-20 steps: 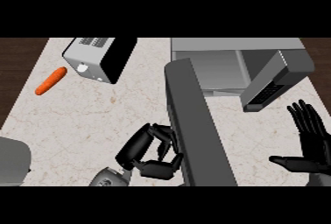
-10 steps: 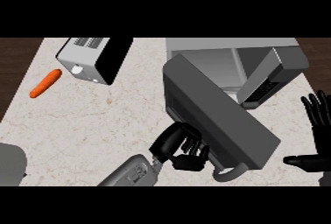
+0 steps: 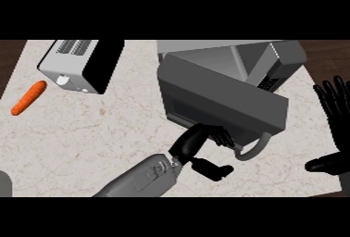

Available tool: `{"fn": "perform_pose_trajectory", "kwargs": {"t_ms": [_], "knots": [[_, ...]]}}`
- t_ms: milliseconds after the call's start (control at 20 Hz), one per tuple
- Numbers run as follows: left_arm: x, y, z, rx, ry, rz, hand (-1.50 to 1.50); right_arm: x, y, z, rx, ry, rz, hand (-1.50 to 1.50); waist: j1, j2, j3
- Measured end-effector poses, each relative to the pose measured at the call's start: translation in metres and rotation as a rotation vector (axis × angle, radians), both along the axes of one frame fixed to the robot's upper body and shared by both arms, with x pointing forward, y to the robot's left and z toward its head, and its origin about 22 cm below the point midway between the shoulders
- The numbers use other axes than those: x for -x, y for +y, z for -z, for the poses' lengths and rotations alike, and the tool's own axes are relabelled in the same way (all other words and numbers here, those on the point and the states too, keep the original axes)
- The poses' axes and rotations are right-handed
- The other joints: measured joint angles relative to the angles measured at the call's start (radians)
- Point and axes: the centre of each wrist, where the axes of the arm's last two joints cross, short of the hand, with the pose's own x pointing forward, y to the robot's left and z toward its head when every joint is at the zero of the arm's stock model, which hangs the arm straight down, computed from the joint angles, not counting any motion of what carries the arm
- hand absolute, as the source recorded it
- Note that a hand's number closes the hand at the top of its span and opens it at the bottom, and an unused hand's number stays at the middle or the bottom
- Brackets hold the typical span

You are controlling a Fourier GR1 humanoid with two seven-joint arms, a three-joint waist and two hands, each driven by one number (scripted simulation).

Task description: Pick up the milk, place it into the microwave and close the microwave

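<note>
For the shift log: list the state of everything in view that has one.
microwave door, ajar, swung partway toward shut
left hand, open, fingers against the door's lower edge
right hand, open, fingers up, resting at right edge
carrot, lying flat on the counter

No lettering, number or sign is readable on the microwave [image 3: 226,99] or toaster [image 3: 77,65].

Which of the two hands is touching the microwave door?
The left hand: it is against the lower edge of the microwave door, by its handle. The right hand rests open at the view's right edge, touching nothing.
</note>
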Motion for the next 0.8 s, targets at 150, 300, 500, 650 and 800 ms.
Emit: {"fn": "perform_pose_trajectory", "kwargs": {"t_ms": [150, 300, 500, 650, 800], "knots": [[-0.009, -0.006, -0.013, 0.055, -0.018, -0.017, 1.5, -0.006, 0.006, -0.012, 0.008, -0.021, -0.057, -1.5, -0.033, 0.008, -0.001], [-0.016, -0.01, -0.024, 0.126, -0.037, -0.031, 1.5, -0.013, 0.011, -0.025, 0.013, -0.045, -0.108, -1.5, -0.066, 0.016, -0.002], [-0.029, -0.016, -0.042, 0.184, -0.057, -0.054, 1.5, -0.019, 0.017, -0.039, 0.019, -0.068, -0.163, -1.5, -0.108, 0.024, -0.002], [-0.039, -0.018, -0.052, 0.209, -0.07, -0.079, 1.5, -0.023, 0.021, -0.05, 0.021, -0.094, -0.192, -1.5, -0.137, 0.03, -0.001], [-0.05, -0.02, -0.062, 0.222, -0.089, -0.1, 1.5, -0.026, 0.021, -0.059, 0.019, -0.108, -0.212, -1.5, -0.163, 0.037, 0.0]]}}
